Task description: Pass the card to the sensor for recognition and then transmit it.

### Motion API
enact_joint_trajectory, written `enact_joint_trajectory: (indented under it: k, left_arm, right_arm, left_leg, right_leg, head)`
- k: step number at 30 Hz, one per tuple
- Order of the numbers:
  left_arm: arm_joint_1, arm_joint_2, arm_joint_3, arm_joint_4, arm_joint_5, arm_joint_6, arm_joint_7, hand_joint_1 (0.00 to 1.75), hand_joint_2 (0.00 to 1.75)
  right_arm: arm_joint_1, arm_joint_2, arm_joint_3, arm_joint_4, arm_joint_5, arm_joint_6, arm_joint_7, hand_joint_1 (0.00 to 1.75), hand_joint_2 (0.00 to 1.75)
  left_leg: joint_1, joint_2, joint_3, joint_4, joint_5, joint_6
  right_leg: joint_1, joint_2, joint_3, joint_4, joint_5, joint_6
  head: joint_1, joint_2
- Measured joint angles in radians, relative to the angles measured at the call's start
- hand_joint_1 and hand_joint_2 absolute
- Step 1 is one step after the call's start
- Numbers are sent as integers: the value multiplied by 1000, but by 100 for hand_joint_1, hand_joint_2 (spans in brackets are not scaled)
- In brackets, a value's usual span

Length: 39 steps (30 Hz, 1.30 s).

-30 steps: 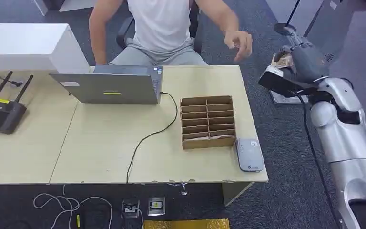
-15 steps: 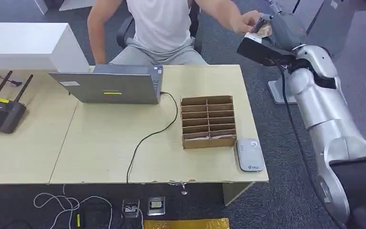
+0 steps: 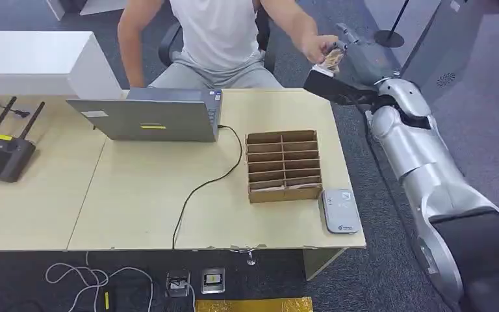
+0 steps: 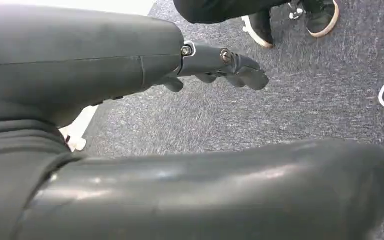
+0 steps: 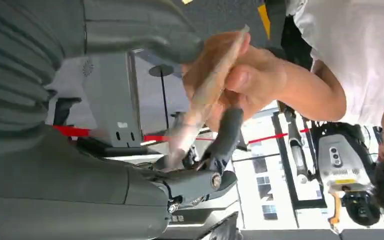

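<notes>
My right hand (image 3: pixel 358 54) is raised past the desk's far right corner and has opened, releasing a thin tan card (image 3: pixel 331 60) to the seated person. The person's hand (image 3: pixel 316 47) is closed on the card. In the right wrist view the card (image 5: pixel 205 95) lies edge-on between my thick thumb and dark fingers (image 5: pixel 225 135), with the person's hand (image 5: pixel 252 80) pinching it. The grey card sensor (image 3: pixel 340 210) lies flat at the desk's near right corner. My left hand (image 4: pixel 220 65) hangs over the carpet, its fingers held apart from the thumb, holding nothing.
A cardboard slotted organiser (image 3: pixel 283 166) stands just beyond the sensor. A laptop (image 3: pixel 149 117) with a black cable sits mid-desk, and a black router (image 3: pixel 0 153) is at the far left. The wooden desk (image 3: pixel 136 195) ends close to my right arm.
My right arm swung left and up with the card toward the person. The person's hand reached out and now grips the card.
</notes>
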Motion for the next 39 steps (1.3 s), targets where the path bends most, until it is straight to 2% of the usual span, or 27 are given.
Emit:
enact_joint_trajectory:
  k: [10,14,19,22,30,32,39]
  left_arm:
    - [1,1,-8,0,8,0,3,0,0]
    - [1,1,-8,0,22,4,11,0,0]
    - [2,1,-8,0,32,6,11,0,0]
    - [2,-1,-8,0,41,9,13,0,0]
    - [3,-12,-7,0,87,42,9,0,0]
    - [4,-15,-6,0,94,49,8,0,0]
    - [4,-15,-6,0,95,50,7,0,0]
  right_arm:
    - [3,17,12,46,-14,-29,-10,0,175]
    - [3,21,11,52,-104,-32,-45,0,175]
    - [3,27,-5,41,-251,30,-70,0,175]
    - [20,27,-23,-2,-369,107,-60,0,175]
    - [251,1,-39,-305,-753,334,97,0,175]
    - [289,-3,-40,-335,-780,353,107,0,175]
    - [300,-6,-42,-363,-803,369,116,0,175]
  left_leg:
    - [0,0,0,0,0,0]
    - [0,0,-1,0,0,0]
    - [0,0,-1,0,0,0]
    - [0,0,0,0,0,0]
    - [0,0,1,0,0,0]
    - [0,0,1,0,0,0]
    - [0,0,1,0,0,0]
  right_leg:
    - [0,0,-1,0,0,0]
    - [0,0,-1,0,0,0]
    - [0,0,-1,0,0,0]
    - [0,0,0,0,0,0]
    - [0,0,-1,-1,0,0]
    - [0,0,-1,-1,0,0]
    - [0,0,-1,-1,0,0]
  head:
    - [0,0]
    - [0,0]
    - [0,0]
    - [0,0]
    - [1,0]
    - [0,0]
    - [0,0]
